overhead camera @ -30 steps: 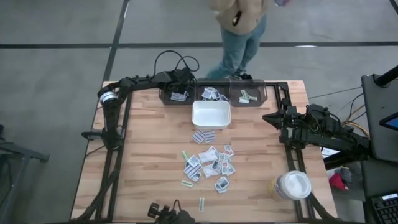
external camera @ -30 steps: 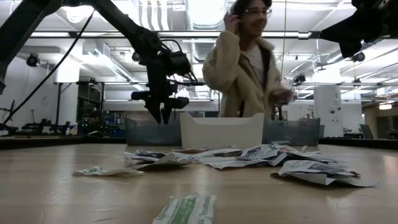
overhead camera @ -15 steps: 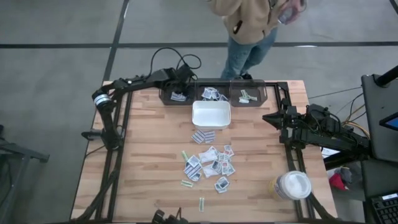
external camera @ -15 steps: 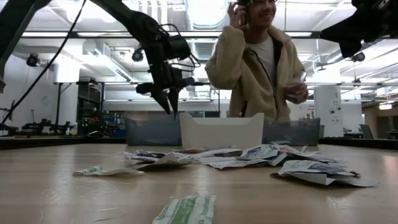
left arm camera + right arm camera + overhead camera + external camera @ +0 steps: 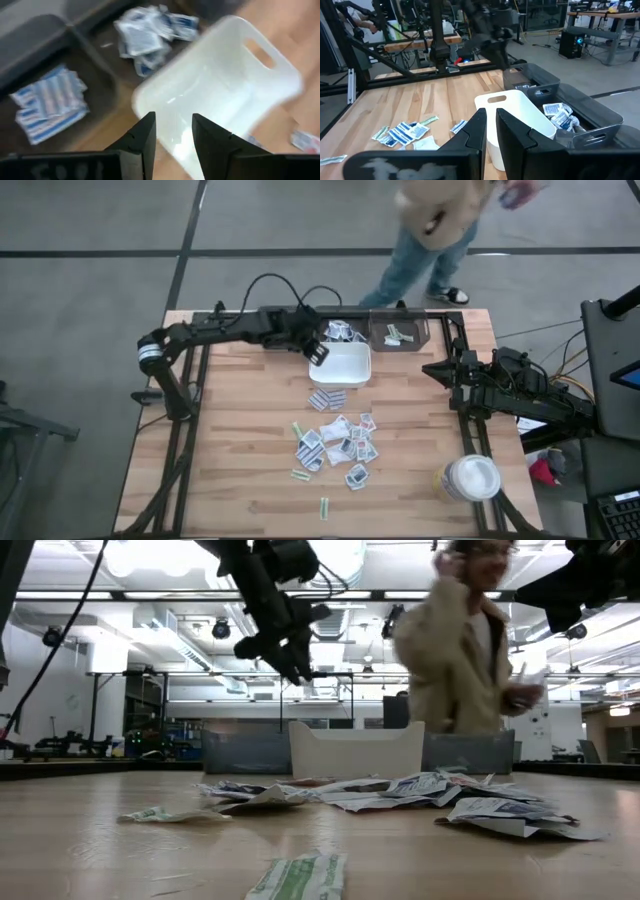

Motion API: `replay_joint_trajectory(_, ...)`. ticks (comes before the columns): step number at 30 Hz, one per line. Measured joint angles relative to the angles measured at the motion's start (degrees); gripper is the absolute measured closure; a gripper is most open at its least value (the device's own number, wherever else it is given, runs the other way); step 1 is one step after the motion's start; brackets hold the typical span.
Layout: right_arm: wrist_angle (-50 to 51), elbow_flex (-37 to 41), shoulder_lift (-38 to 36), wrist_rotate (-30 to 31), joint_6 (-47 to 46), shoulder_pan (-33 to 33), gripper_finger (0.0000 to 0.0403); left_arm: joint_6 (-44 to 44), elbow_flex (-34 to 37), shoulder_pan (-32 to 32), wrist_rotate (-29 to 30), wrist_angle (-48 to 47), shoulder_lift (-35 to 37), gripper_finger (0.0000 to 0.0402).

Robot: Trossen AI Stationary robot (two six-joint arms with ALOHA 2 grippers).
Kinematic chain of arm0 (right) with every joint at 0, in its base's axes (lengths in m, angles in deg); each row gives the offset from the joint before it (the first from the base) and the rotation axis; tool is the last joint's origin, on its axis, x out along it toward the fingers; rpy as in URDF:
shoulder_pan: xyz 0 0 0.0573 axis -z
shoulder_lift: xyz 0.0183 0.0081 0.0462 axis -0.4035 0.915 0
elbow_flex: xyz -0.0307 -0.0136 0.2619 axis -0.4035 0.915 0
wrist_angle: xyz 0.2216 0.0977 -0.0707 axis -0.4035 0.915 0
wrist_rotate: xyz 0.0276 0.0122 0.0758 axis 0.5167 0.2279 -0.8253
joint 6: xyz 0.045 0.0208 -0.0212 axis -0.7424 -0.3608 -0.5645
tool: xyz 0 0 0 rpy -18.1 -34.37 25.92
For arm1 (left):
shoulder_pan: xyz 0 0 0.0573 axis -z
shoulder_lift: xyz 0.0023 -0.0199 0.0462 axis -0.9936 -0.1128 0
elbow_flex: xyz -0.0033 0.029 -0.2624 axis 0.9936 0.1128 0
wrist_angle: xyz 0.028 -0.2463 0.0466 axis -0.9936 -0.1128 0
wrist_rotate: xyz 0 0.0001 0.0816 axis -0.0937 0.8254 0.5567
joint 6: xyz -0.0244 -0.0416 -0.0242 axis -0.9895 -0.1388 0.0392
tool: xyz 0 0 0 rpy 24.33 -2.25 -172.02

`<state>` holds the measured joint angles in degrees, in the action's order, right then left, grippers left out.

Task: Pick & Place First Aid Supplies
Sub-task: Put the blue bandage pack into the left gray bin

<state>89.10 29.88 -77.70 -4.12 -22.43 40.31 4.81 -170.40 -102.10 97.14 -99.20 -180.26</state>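
The left pincer [image 5: 317,351], fingers apart and empty, is hovering over the white tray's [image 5: 340,366] corner, likely heading for more packets [image 5: 335,442] lying mid-surface. The right pincer [image 5: 436,370], fingers nearly together, is waiting aside. A person [image 5: 470,650] is passing behind the grey bins [image 5: 408,332].

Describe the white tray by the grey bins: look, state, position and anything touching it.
The white tray is a square, glossy plastic-looking tub with rounded corners, raised walls and a handle slot cut into a wall. It stands upright on the wooden table, against the row of dark grey bins, with loose packets lying just in front. Its inside looks empty. The left end effector hovers over its rim, fingers apart, holding nothing; nothing grips the tray.
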Motion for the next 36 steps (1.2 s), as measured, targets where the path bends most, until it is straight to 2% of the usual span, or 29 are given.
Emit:
replay_joint_trajectory(9, 0.0, 0.0, 0.0, 0.0, 0.0, 0.0, 0.0364, -4.5, 0.0, 8.6, 0.6, 0.0, 0.0, 0.0282)
replay_joint_trajectory(27, 0.0, 0.0, 0.0, 0.0, 0.0, 0.0, 0.0364, -15.9, 0.1, 16.5, 0.7, 0.1, 0.0, 0.0282)
replay_joint_trajectory(36, 0.0, 0.0, 0.0, 0.0, 0.0, 0.0, 0.0364, -20.8, 3.0, 21.9, 0.7, 1.1, 0.0, 0.0282)
